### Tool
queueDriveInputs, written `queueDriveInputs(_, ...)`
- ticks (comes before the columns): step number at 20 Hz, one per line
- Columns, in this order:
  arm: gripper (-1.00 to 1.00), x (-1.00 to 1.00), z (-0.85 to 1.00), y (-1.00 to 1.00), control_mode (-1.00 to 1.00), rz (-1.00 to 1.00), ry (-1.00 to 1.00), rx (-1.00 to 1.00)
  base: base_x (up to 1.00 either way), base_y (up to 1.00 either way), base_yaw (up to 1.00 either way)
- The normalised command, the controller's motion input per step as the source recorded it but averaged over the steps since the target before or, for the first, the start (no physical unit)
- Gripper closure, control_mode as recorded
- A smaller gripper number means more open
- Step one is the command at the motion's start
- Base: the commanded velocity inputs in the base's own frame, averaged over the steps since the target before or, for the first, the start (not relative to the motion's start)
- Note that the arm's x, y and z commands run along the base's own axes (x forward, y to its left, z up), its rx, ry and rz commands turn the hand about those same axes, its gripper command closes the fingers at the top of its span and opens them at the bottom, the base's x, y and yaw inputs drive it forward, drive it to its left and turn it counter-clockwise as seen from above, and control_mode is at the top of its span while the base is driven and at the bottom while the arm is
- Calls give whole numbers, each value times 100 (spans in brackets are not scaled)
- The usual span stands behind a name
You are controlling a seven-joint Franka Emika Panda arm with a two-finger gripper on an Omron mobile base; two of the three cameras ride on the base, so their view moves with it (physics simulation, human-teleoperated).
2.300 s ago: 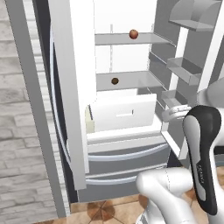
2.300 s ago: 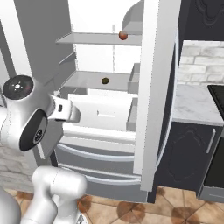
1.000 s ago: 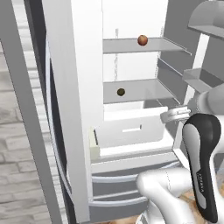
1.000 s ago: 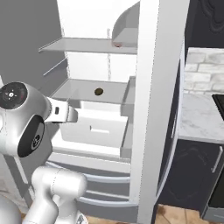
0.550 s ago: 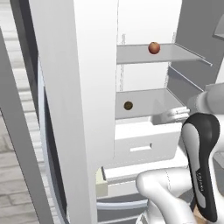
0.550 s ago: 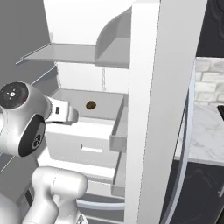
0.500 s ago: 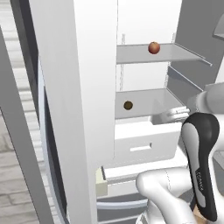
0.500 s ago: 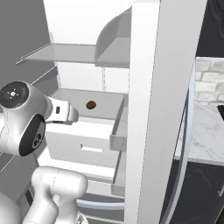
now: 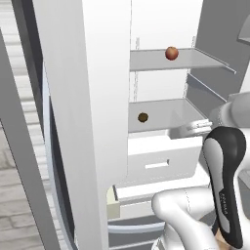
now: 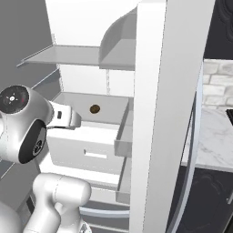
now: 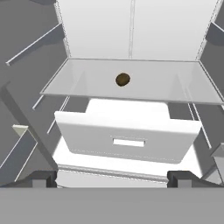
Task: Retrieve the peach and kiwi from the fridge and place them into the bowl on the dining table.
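Facing the open fridge (image 9: 88, 97), the left base view showed the peach (image 9: 171, 53) on the upper shelf and the kiwi (image 9: 142, 117) below it. The right base view placed the kiwi (image 10: 94, 109) just beyond the arm. In the hand view the gripper (image 11: 112, 177) stood wide apart and empty; a level, centred reach over the drawer (image 11: 127, 138) should suit.

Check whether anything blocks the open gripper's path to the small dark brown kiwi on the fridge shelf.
Nothing visible does. In the hand view the small dark brown kiwi lies alone on the grey glass shelf, straight ahead of the open gripper. The white drawer sits below that shelf, under the line of approach.
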Motion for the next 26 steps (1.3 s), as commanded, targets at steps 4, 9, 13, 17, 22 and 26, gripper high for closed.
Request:
queueDriveInputs(4,-100,12,0,0,-100,0,0,0,36,0,0)
queueDriveInputs(9,-100,38,0,0,-100,-7,1,0,0,0,0)
queueDriveInputs(13,-100,35,7,-9,-100,-17,0,0,0,0,0)
queueDriveInputs(17,-100,25,20,-11,-100,-18,0,1,0,0,0)
queueDriveInputs(22,-100,20,45,-27,-100,-10,0,6,0,0,0)
queueDriveInputs(26,-100,28,44,-18,-100,-1,1,6,0,0,0)
